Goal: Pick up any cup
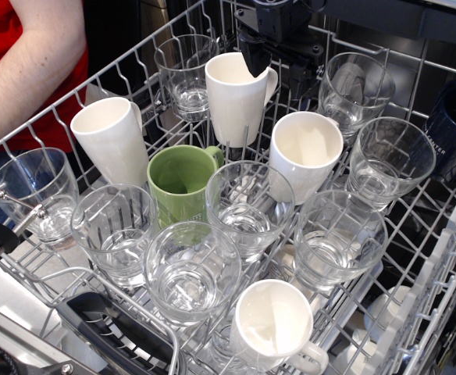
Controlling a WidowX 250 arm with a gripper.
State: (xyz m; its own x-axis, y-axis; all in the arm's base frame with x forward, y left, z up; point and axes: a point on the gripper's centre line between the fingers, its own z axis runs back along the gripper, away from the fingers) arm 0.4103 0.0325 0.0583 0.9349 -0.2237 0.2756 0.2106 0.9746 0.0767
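The cup (pixel 304 152) is plain white with a wide mouth and no handle showing, and stands in the rack right of centre. My black gripper (pixel 276 69) hangs at the top centre, just behind the cup and apart from it. Its jaws look open. One finger (pixel 252 56) dips over the rim of a taller white mug (pixel 234 98). The other finger (pixel 301 72) is outside that mug's right wall, by its handle. The gripper holds nothing.
The wire dishwasher rack (pixel 72 273) holds several clear glasses, such as one (pixel 247 207) in front of the cup. Also there: a green mug (pixel 179 181), a slim white cup (pixel 111 137), a handled white mug (pixel 275 324), a dark blue mug (pixel 454 125). A person's arm (pixel 25 70) is at upper left.
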